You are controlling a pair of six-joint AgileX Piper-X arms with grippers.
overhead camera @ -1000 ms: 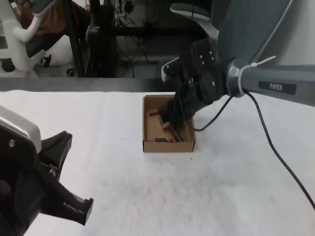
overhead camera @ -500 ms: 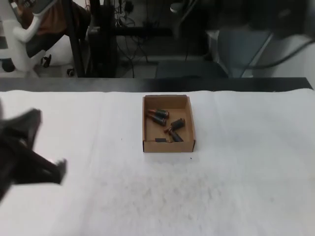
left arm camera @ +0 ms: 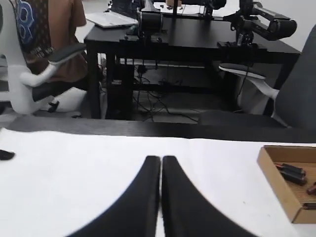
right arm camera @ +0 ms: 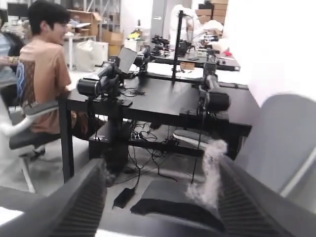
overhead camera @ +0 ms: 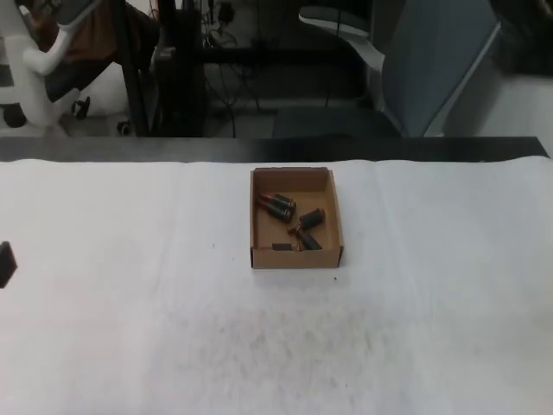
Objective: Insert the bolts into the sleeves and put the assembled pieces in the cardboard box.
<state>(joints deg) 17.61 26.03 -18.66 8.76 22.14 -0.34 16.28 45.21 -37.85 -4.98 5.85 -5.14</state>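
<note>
Covering bench, white cloth [overhead camera: 389, 328]; cardboard box [overhead camera: 295, 256] mid-cloth; black desk [left arm camera: 187, 34] behind; left fingers [left arm camera: 143, 197] closed, empty; right fingers [right arm camera: 81, 210] spread, empty.

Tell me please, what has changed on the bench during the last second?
The arm that was over the cardboard box withdrew up and to the right; the other arm drew back to the left edge. The box and the pieces inside stayed put.

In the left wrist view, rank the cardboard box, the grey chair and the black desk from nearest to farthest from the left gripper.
From the left gripper:
1. cardboard box: on the bench, nearest.
2. grey chair: on the floor just past the bench's far edge.
3. black desk: behind the chair, farthest.
</note>
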